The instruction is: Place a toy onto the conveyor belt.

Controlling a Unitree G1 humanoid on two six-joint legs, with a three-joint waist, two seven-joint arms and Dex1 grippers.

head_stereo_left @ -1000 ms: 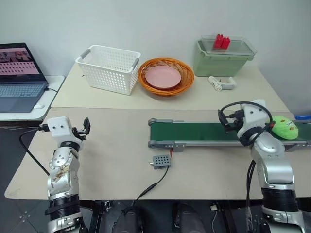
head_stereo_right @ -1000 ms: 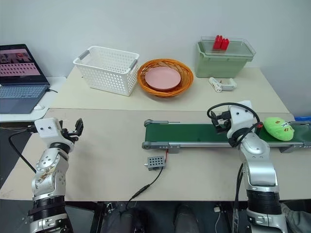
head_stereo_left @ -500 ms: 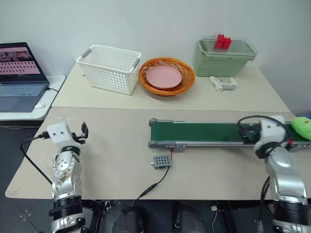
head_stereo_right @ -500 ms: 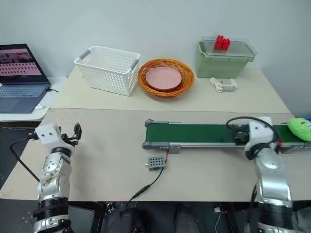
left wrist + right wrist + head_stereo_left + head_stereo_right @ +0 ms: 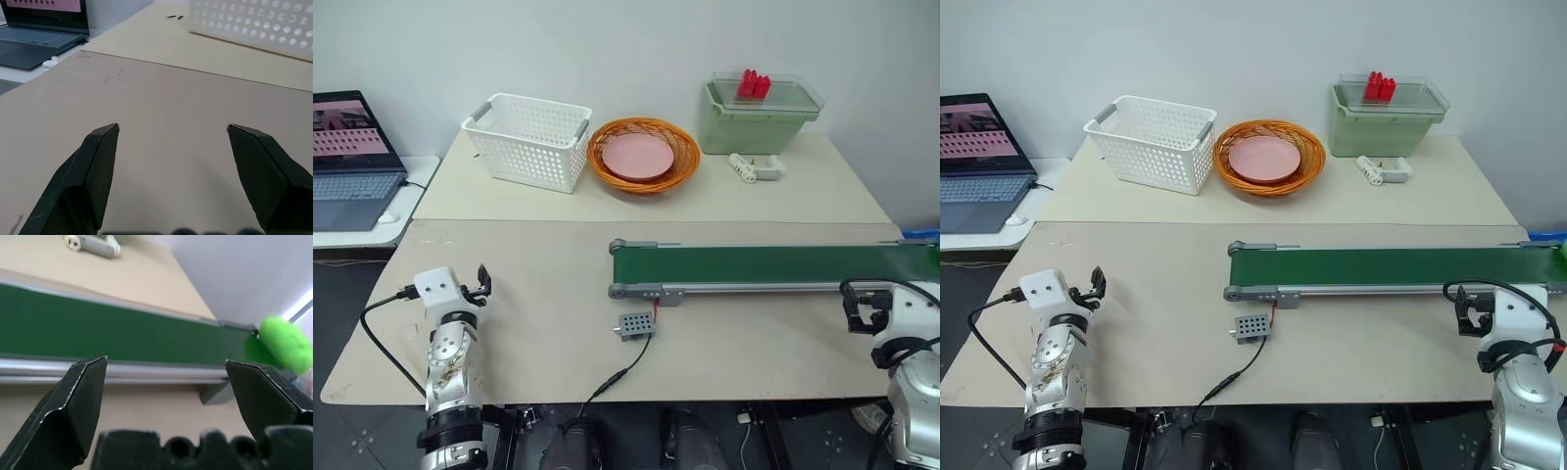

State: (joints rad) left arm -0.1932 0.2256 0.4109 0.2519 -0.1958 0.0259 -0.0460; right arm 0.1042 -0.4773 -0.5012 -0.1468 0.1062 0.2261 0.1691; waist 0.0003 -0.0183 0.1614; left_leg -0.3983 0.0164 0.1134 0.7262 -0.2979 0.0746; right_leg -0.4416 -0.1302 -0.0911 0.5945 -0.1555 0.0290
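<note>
The fingers [image 5: 83,401] of the right gripper [image 5: 164,372] are spread wide and hold nothing, pointed at the conveyor belt [image 5: 773,265]; the fingers [image 5: 98,161] of the left gripper [image 5: 172,128] are likewise wide and empty above bare surface [image 5: 538,294]. The green toy [image 5: 286,343] is seen at the belt's far right end, at about 3 o'clock on the surface, just past the roller. It is judged soft, light and squashable, best pinched across its rounded middle. Open room is seen along the belt's length; the surface edge lies close beside the toy, and the cable [image 5: 617,377] of the small grey box [image 5: 636,325] trails at 6 o'clock.
</note>
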